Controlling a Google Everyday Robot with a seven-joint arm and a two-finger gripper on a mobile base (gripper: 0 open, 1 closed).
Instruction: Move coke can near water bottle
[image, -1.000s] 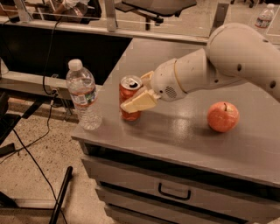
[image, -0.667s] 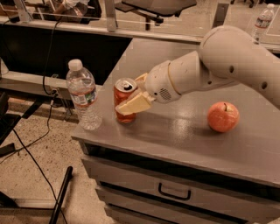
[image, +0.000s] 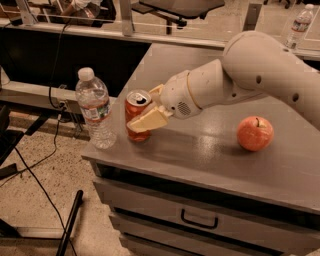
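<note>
The coke can (image: 135, 114) stood upright on the surface (image: 200, 155), being released by the end effector (image: 141, 109). One pale finger lay slantwise across the can's front wall and the other showed behind its rim. We judged the grip opening around the can, though the far side was mostly hidden, so we would call it probable rather than certain.

We took the can for a light, thin-walled thing. It would be stiff at the rim and base, easy to dent at the middle, and smooth enough to slip under a loose hold. A moderate squeeze across the body at about mid-height seemed the right place, with the can kept upright in case it was open.

Just beyond the fingertips, on the side away from the arm, stood the water bottle (image: 95, 110), close to the can but apart from it and near the surface's corner. Well behind the end effector, past the wrist, lay an apple (image: 255, 133). We judged the can near enough for release.
</note>
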